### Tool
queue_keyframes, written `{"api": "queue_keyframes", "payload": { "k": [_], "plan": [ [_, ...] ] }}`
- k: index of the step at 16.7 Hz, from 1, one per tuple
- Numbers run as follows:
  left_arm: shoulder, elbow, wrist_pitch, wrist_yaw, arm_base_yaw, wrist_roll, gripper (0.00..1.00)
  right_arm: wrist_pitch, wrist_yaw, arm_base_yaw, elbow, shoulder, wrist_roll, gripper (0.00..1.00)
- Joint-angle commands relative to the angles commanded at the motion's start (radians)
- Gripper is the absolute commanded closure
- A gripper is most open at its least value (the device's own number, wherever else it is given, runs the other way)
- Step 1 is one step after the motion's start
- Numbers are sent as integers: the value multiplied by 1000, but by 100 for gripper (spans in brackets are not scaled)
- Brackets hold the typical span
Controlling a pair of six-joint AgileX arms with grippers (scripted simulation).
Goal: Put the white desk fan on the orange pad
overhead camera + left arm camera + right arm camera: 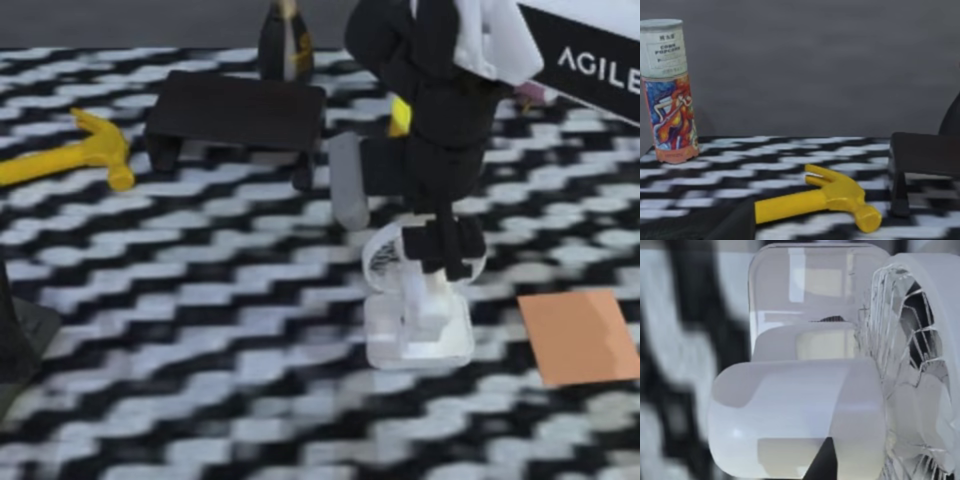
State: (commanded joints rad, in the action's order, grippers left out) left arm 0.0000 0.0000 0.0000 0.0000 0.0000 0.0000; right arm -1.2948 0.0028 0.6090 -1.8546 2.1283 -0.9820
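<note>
The white desk fan (420, 325) stands right of the table's middle. Its square base lies toward the front and its round grille head (383, 255) faces the back. My right gripper (443, 248) comes down from above and is shut on the fan's cylindrical motor housing (795, 415), which fills the right wrist view beside the grille (910, 365). One dark fingertip (822, 465) shows against the housing. The orange pad (580, 335) lies flat to the right of the fan, apart from it and bare. My left arm (15, 340) is parked at the table's left edge.
A yellow hammer (80, 155) lies at the back left, with a low black stand (235, 110) to its right. A dark bottle (285, 45) stands behind the stand. A printed can (670, 90) shows in the left wrist view.
</note>
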Motion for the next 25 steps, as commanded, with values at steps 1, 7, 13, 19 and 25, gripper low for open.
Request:
{"api": "queue_keyframes", "payload": {
  "k": [1, 7, 13, 19, 25],
  "plan": [
    [0, 0, 0, 0, 0, 0, 0, -14, 0, 1, -14, 2, 0, 100],
    [0, 0, 0, 0, 0, 0, 0, -193, 0, 8, -208, 15, -2, 100],
    [0, 0, 0, 0, 0, 0, 0, -203, 1, 4, -213, 14, 9, 100],
    [0, 0, 0, 0, 0, 0, 0, -210, 19, -15, -131, 16, 262, 100],
    [0, 0, 0, 0, 0, 0, 0, -171, 40, -75, -28, -56, 822, 100]
  ]
}}
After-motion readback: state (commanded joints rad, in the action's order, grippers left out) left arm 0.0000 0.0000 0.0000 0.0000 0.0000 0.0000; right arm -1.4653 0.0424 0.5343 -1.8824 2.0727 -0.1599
